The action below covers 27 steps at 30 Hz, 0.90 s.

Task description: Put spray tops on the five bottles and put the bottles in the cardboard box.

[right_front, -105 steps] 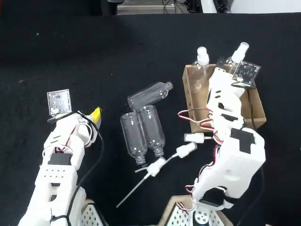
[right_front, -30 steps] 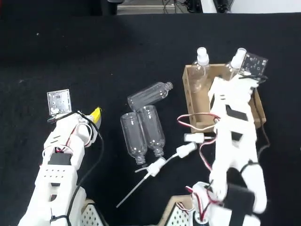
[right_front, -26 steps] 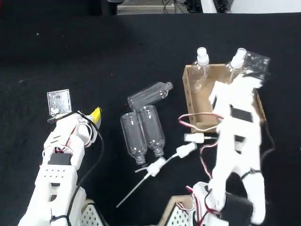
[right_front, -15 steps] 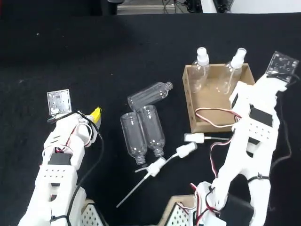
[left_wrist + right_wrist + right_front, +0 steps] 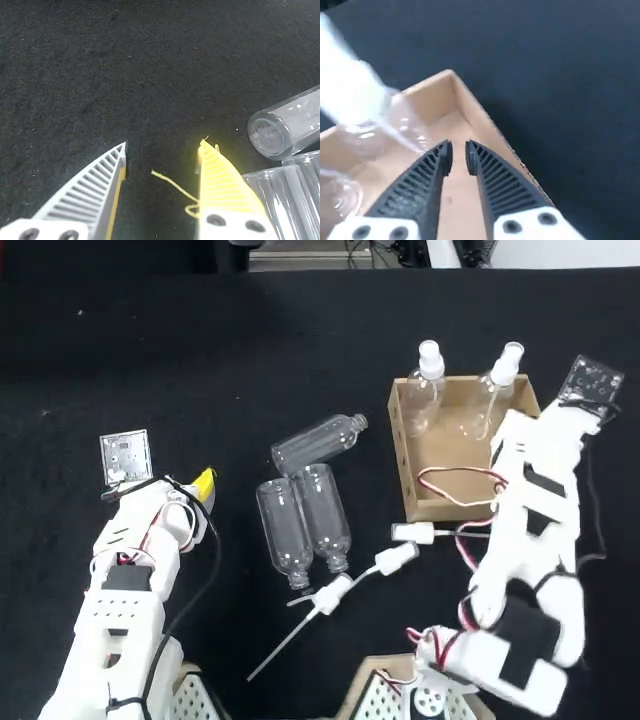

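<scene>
Bottles: two capped stand in the box, three lie bare beside loose tops. We judge capping comes next; left gripper (jaws part open) sits nearest, right gripper closed, empty, over the box.

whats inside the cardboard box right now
The cardboard box holds two spray-topped bottles, standing against its far wall. The rest of its visible floor is bare. The right arm covers its right edge, so that strip is hidden.
</scene>
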{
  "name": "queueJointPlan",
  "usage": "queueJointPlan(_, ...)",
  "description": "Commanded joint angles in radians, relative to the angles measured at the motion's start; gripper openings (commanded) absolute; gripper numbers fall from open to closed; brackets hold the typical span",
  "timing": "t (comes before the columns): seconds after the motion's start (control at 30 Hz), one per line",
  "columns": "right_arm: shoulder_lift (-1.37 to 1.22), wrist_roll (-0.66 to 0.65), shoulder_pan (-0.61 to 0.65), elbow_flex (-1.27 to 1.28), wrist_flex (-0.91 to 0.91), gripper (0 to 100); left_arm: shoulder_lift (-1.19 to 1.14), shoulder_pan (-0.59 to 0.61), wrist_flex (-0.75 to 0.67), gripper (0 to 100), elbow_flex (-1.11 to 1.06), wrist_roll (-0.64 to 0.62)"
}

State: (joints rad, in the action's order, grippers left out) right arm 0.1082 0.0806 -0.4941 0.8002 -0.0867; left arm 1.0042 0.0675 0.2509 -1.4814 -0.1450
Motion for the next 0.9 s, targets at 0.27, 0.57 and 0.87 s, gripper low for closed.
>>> queueJointPlan(0.27, -0.217, 0.002, -0.018, -0.143, 0.160, 1.1, 0.009, 0.010, -0.021, 21, 0.012, -0.009)
queueJointPlan(0.57, -0.292, 0.002, 0.005, -0.182, 0.169, 1.1, 0.009, 0.004, -0.021, 21, 0.012, -0.009)
queueJointPlan(0.87, -0.295, 0.002, 0.069, -0.179, 0.169, 1.1, 0.009, 0.008, -0.021, 21, 0.012, -0.009)
